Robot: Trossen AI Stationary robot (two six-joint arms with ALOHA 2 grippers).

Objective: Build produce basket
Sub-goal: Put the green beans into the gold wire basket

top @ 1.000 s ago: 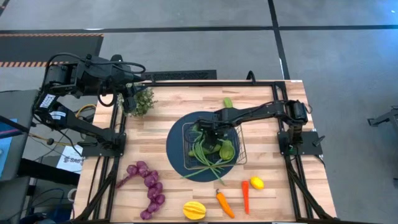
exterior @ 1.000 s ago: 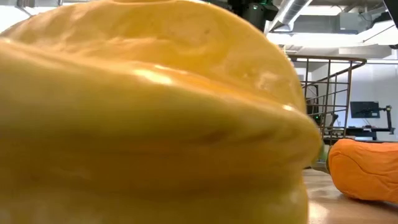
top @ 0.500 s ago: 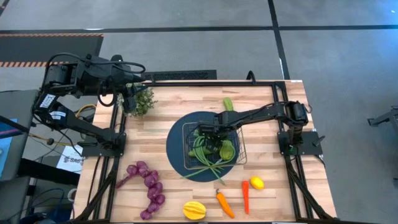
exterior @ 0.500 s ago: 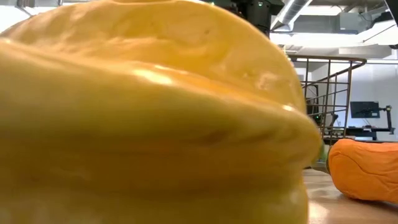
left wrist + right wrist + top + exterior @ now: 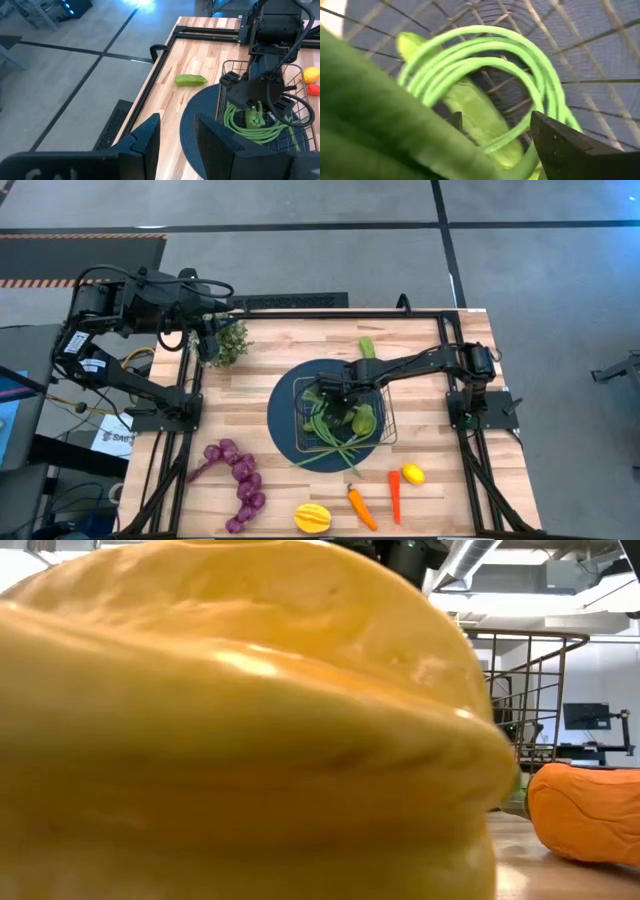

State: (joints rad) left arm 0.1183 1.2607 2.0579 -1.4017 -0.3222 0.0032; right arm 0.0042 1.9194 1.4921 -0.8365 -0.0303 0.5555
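The wire basket stands on the dark blue mat. Inside it lie the looped green bean bundle and a cucumber. My right gripper hangs open over the basket's far-left part, with the bean loop showing between its fingers. A second cucumber lies on the table beyond the mat. The grape string, yellow ribbed fruit, carrot, chili and lemon lie along the near edge. My left gripper waits open at the far-left corner. My right gripper points down into the basket with a gap between its fingers. A blurred green piece lies close before the camera and covers the other finger. I cannot tell whether it touches the gripper.
A bushy potted plant stands beside my left gripper. In the low view the yellow ribbed fruit fills nearly the whole picture, with an orange carrot to its right. Bare wood lies left of the mat.
My right gripper has drifted a little toward the table's near edge, staying over the basket. The beans and the cucumber in the basket lie as they did.
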